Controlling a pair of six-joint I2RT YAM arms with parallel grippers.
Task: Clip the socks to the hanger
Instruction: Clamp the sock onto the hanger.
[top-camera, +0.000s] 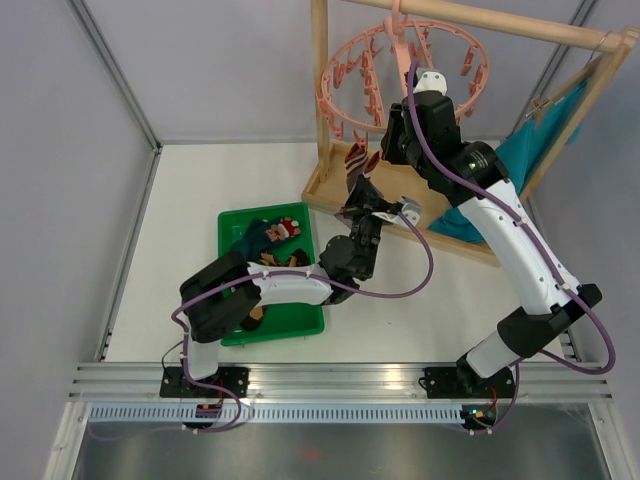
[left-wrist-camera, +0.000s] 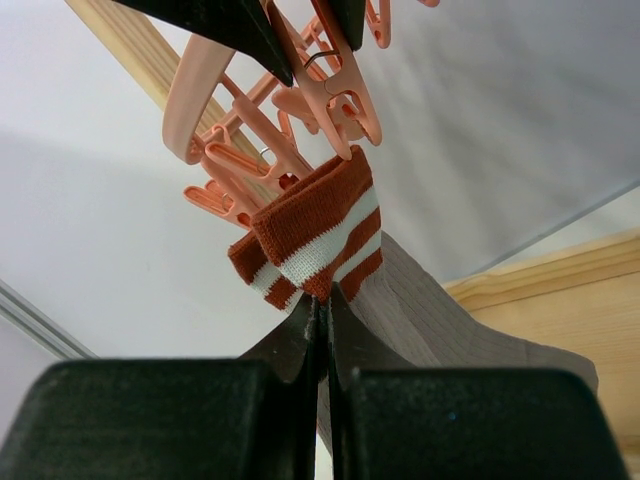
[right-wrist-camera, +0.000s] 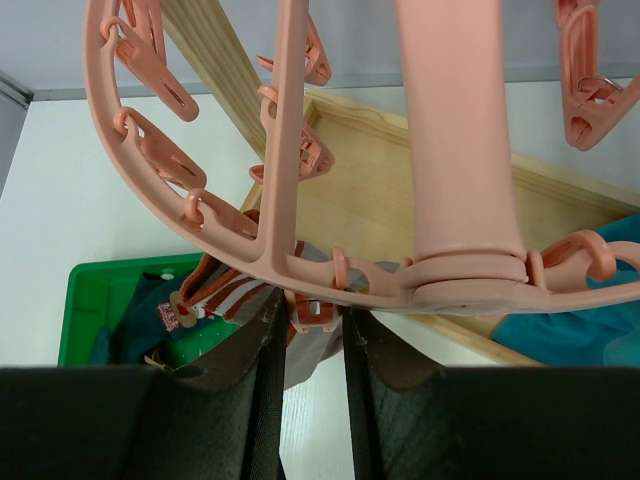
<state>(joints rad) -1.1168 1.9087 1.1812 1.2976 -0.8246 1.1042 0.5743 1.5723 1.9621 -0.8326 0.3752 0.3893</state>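
The pink round hanger (top-camera: 400, 70) hangs from the wooden rail. My left gripper (top-camera: 362, 192) is shut on the grey-brown sock (left-wrist-camera: 440, 310) just below its red-and-white striped cuff (left-wrist-camera: 320, 225) and holds it up under the ring. The top of the cuff touches the mouth of a pink clip peg (left-wrist-camera: 345, 110). My right gripper (right-wrist-camera: 312, 322) reaches in from outside the hanger's rim, and its fingers are closed on the sides of that clip peg (right-wrist-camera: 312, 315). The teal sock (top-camera: 272, 232) and the argyle sock (top-camera: 275, 262) lie in the green tray (top-camera: 232, 222).
The wooden rail frame (top-camera: 320, 100) with its base tray (top-camera: 410, 190) stands at the back right. A bright teal cloth (top-camera: 520, 160) hangs on its right side. Grey walls close in on the table's left and back.
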